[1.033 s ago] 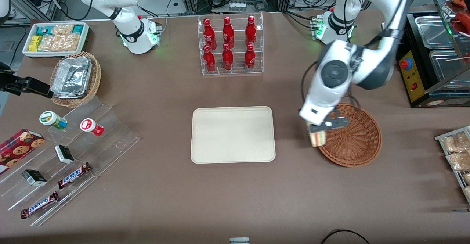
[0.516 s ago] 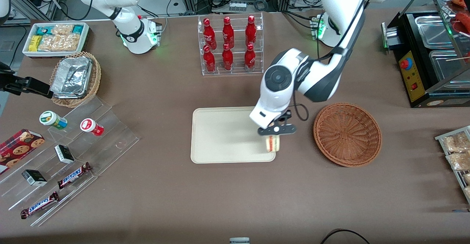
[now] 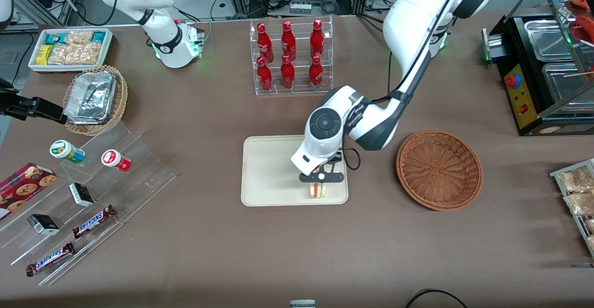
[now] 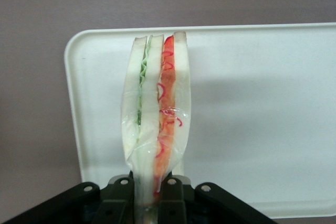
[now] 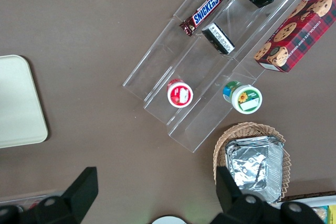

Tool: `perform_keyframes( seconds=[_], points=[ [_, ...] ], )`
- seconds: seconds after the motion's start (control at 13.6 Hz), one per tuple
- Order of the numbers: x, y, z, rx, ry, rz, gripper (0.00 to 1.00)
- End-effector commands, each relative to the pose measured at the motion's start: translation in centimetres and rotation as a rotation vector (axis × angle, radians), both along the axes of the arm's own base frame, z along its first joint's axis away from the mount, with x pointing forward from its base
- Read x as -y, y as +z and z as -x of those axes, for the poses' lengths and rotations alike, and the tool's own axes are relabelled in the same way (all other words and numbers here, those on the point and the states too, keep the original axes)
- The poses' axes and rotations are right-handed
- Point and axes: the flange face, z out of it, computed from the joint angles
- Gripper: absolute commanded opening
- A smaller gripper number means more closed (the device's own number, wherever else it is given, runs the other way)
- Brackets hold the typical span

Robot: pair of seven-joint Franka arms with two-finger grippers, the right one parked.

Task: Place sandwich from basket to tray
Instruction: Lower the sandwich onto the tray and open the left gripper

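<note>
Sandwich (image 3: 317, 190), clear-wrapped white-bread wedge with red and green filling: pinched between the jaws of the left arm's gripper (image 3: 320, 181), now low over the flat cream-white rectangular tray (image 3: 271, 169), near its front edge. Half a second earlier it hung at the tray's basket-side edge. Round reddish-brown wicker basket (image 3: 439, 169) sits empty. Release likely remains.

The sandwich (image 4: 156, 114) wears glossy, crinkled clear film. The tray (image 3: 269, 169) looks smooth, matt plastic. The basket (image 3: 439, 169) is rough woven wicker; the table (image 3: 297, 247) is matt.
</note>
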Motion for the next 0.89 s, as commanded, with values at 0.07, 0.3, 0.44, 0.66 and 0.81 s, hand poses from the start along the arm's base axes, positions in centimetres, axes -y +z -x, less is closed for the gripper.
perform_keyframes(
  seconds=[0.07, 0.3, 0.44, 0.66, 0.81],
  points=[
    [1.9, -2.3, 0.3, 0.004, -0.032, 0.018, 0.00],
    [1.9, -4.1, 0.5, -0.008, -0.032, 0.009, 0.00],
    [2.4, -4.4, 0.9, -0.005, -0.034, 0.009, 0.00],
    [2.5, -4.7, 1.1, -0.002, -0.039, -0.001, 0.00],
    [2.5, -4.8, 1.1, -0.002, -0.039, -0.003, 0.80]
  ],
)
